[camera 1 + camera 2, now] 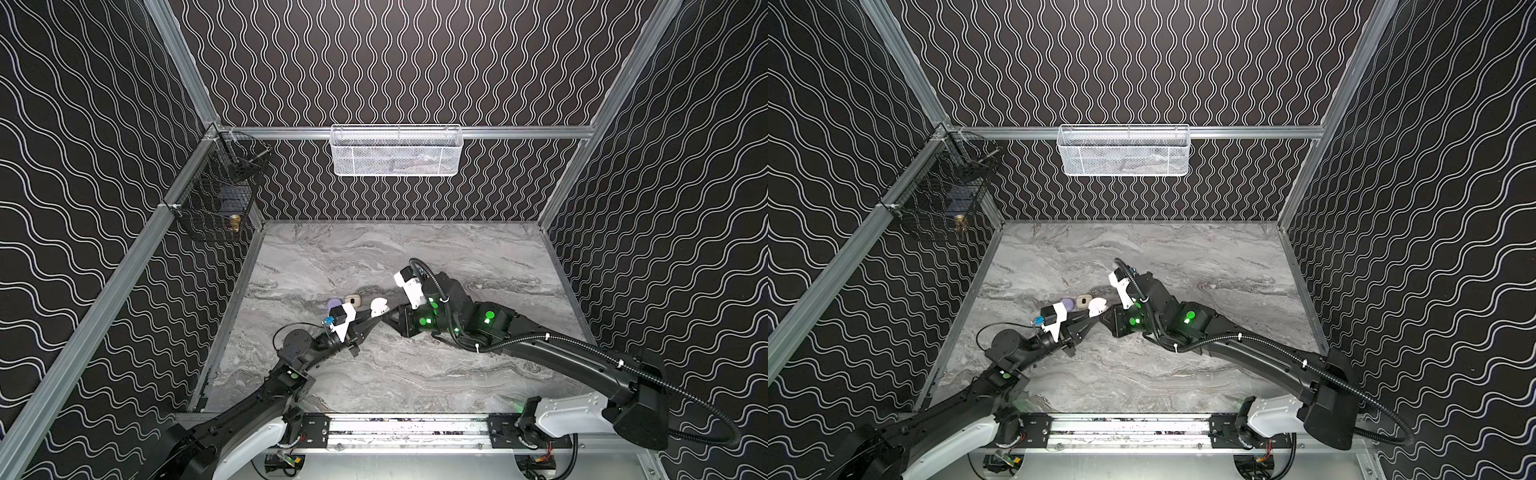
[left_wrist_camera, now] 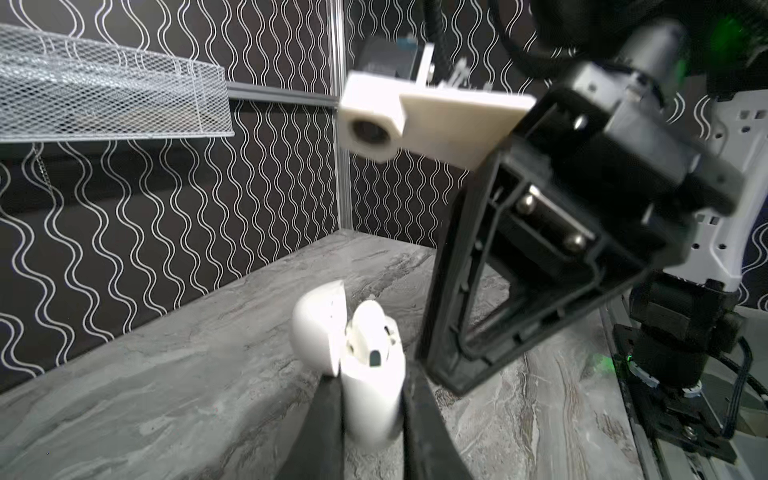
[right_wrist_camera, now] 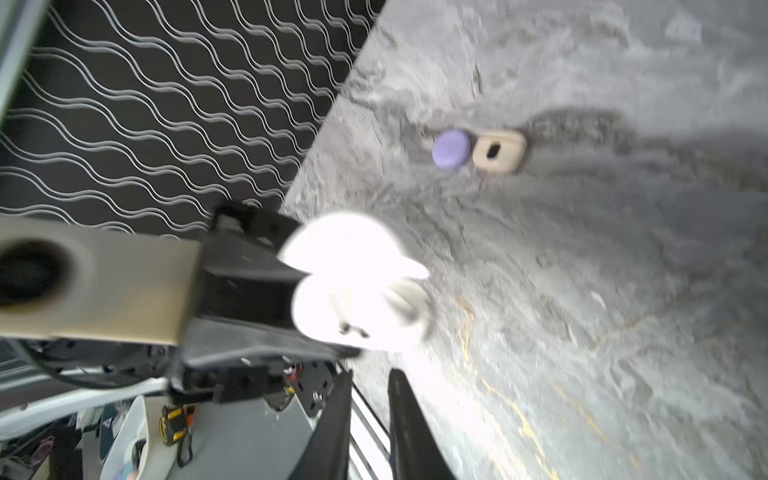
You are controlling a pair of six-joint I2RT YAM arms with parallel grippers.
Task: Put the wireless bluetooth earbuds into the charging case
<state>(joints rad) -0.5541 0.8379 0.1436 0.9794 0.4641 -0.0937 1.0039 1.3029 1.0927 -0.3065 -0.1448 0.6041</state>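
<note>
My left gripper is shut on a white charging case, held well above the marble table. The case's lid stands open. One white earbud sits in the case's top, its stem down in a slot. My right gripper hovers close beside the case, its jaws a narrow gap apart with nothing between them. No other earbuds are visible.
A lavender case and a beige case lie side by side on the table, just behind the left gripper. A white mesh basket hangs on the back wall. A black wire basket hangs at the left.
</note>
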